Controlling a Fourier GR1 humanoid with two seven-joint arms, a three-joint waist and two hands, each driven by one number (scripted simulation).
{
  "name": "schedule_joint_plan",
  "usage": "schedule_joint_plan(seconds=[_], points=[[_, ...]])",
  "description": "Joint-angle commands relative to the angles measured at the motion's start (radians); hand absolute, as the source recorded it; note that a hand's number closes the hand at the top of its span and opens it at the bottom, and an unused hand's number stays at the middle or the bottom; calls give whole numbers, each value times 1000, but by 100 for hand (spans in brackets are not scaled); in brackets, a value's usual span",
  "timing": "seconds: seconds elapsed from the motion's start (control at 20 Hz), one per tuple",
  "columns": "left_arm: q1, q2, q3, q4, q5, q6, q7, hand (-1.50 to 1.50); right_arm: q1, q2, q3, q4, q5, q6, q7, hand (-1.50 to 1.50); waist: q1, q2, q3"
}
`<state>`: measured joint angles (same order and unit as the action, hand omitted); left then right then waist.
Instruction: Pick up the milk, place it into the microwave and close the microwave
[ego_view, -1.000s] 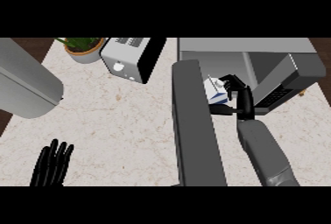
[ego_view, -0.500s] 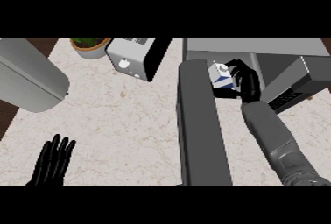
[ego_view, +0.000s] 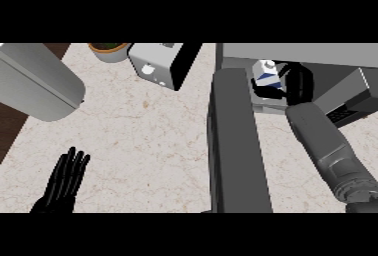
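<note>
The milk carton (ego_view: 266, 74), white with blue print, is upright at the mouth of the open microwave (ego_view: 295, 52). My right hand (ego_view: 294, 82) is curled round the carton's right side, its grey forearm reaching up from the lower right. The microwave's dark door (ego_view: 235, 145) swings out towards me, edge-on, just left of that arm. My left hand (ego_view: 65, 181) rests open on the counter at the lower left, fingers straight and pointing up.
A silver toaster (ego_view: 162, 62) stands at the back centre, with a potted plant (ego_view: 111, 50) to its left. A large grey cylinder (ego_view: 37, 82) lies at the far left. The beige counter (ego_view: 140, 145) stretches between the left hand and the door.
My right hand has carried the milk further back, up to the microwave's opening. The left hand stays open on the counter.
</note>
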<state>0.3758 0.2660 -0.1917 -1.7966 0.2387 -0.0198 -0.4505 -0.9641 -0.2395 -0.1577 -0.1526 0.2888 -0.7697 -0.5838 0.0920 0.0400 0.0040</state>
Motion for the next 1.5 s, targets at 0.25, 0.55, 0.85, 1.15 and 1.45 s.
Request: schedule_joint_plan(seconds=[0.25,0.55,0.85,1.15,1.45], points=[[-40,10,-3,44,-36,-7,-6,-150,-31,-34,43,77,69,-111,39,-150,34,16,1],[-85,-13,-26,10,-75,39,45,-150,-80,-30,66,108,92,11,68,-150,31,13,2],[-50,-27,-65,28,-67,2,9,-150,-35,18,22,68,45,86,-23,-150,31,13,3],[-38,-31,-54,51,-54,-19,-40,-150,26,31,-54,24,-32,177,-148,-150,10,5,2],[-81,-35,-68,27,-75,-3,18,-150,84,35,-114,20,-93,267,-230,-150,-22,-6,1]])
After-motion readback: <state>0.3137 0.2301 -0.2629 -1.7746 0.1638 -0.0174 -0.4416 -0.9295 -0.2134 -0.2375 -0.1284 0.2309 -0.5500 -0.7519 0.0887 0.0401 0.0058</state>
